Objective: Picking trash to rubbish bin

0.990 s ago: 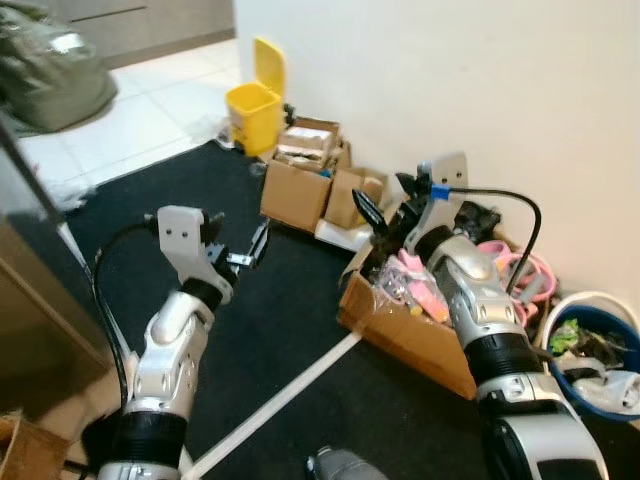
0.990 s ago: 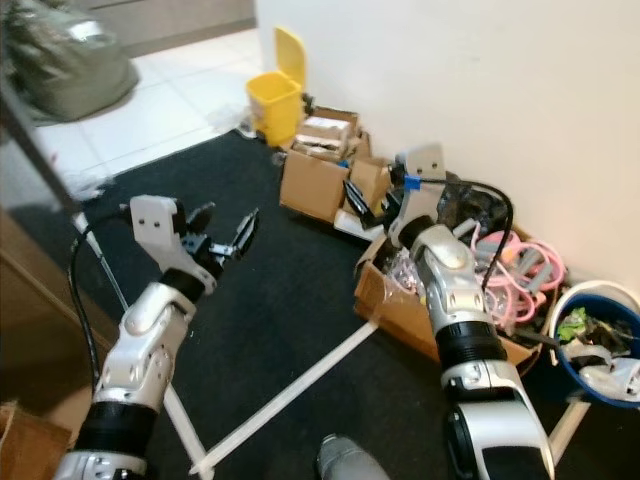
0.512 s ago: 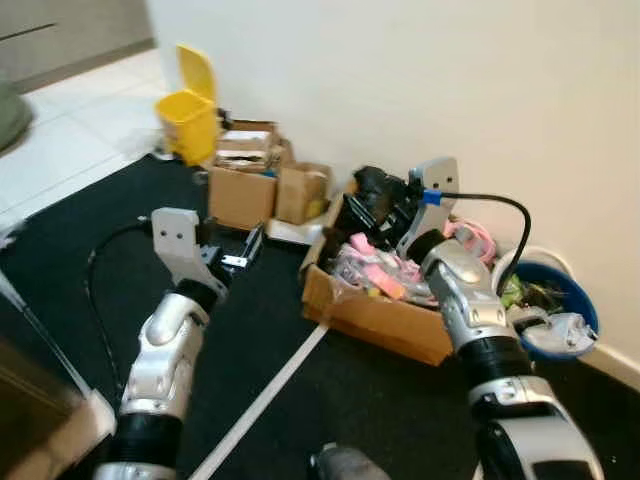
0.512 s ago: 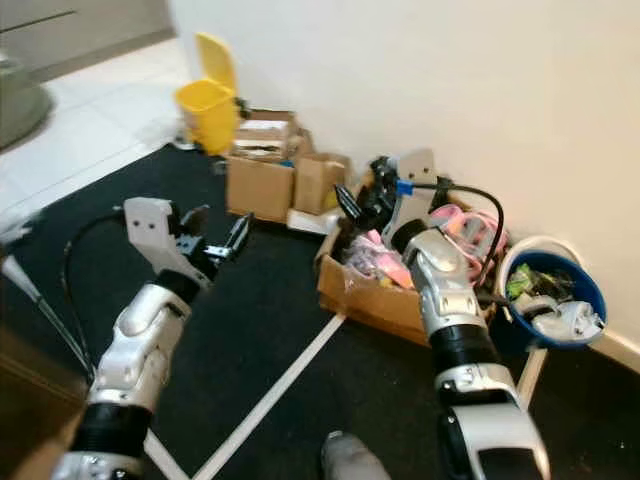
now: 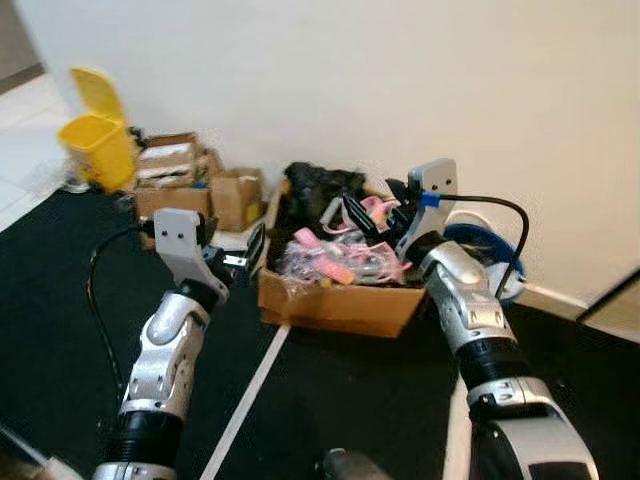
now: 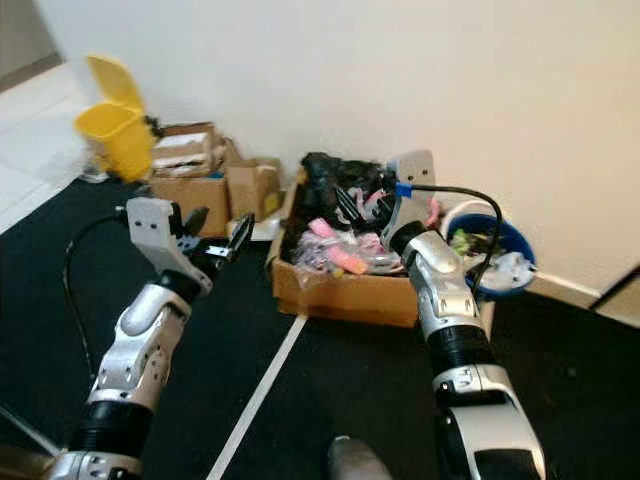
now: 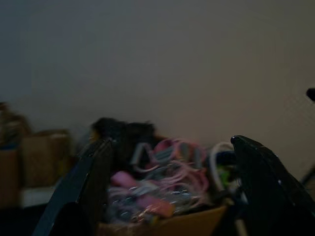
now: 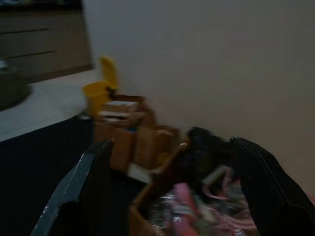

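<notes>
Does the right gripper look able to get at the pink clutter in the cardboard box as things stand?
Probably yes. The right gripper hovers open short of the open-topped cardboard box, and nothing covers the pink clutter.

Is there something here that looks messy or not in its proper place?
Yes. The open cardboard box by the wall is heaped with pink and black clutter spilling above its rim. Smaller boxes crowd beside the yellow bin.

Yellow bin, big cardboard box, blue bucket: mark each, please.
yellow bin (image 5: 100,150), left eye view, its front wall.
big cardboard box (image 5: 335,308), left eye view, its front wall.
blue bucket (image 6: 520,245), right eye view, its blue rim.
</notes>
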Available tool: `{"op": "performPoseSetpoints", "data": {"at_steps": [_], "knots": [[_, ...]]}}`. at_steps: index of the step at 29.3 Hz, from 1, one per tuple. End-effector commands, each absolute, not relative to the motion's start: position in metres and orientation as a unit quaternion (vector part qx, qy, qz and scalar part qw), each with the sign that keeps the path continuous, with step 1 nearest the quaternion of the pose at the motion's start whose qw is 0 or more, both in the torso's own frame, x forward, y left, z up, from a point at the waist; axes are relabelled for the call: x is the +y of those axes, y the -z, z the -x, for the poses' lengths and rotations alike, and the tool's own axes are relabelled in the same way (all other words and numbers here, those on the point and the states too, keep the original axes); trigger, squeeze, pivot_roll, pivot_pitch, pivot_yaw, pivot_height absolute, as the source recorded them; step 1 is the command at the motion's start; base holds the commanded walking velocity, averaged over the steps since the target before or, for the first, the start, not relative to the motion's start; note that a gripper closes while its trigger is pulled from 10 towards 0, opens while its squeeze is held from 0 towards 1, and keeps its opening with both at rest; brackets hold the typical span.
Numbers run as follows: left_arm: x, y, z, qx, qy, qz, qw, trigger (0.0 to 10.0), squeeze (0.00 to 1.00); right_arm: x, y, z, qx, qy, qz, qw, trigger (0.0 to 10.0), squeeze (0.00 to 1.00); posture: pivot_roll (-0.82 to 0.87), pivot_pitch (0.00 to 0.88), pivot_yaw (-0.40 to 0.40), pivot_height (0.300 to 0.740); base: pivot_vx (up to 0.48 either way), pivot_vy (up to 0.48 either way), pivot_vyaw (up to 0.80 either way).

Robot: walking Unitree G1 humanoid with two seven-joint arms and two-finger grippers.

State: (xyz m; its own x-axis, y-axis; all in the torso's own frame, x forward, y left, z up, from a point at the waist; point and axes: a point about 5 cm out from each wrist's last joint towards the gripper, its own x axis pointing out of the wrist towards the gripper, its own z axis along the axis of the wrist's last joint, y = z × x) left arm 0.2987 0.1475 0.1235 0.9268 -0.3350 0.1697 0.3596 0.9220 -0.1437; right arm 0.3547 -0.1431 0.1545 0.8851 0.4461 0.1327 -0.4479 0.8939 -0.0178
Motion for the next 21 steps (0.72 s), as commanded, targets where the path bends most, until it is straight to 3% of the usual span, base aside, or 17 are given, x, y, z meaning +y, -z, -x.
{"op": "performPoseSetpoints", "data": {"at_steps": [1, 21], "knots": [[0.1490, -0.1189, -0.2978, -0.061, 0.173, 0.084, 0.979, 10.0, 0.00, -0.1414, -0.1533, -0.3546, -0.065, -0.231, -0.010, 0.971, 10.0, 0.00, -0.05, 0.000, -0.020, 0.740, 0.000, 0.000, -0.79], [0.1490, -0.1199, -0.2981, -0.062, 0.169, 0.085, 0.980, 10.0, 0.00, -0.1423, -0.1539, -0.3552, -0.065, -0.230, -0.010, 0.971, 10.0, 0.00, -0.04, 0.000, -0.025, 0.740, 0.000, 0.000, -0.79]]}}
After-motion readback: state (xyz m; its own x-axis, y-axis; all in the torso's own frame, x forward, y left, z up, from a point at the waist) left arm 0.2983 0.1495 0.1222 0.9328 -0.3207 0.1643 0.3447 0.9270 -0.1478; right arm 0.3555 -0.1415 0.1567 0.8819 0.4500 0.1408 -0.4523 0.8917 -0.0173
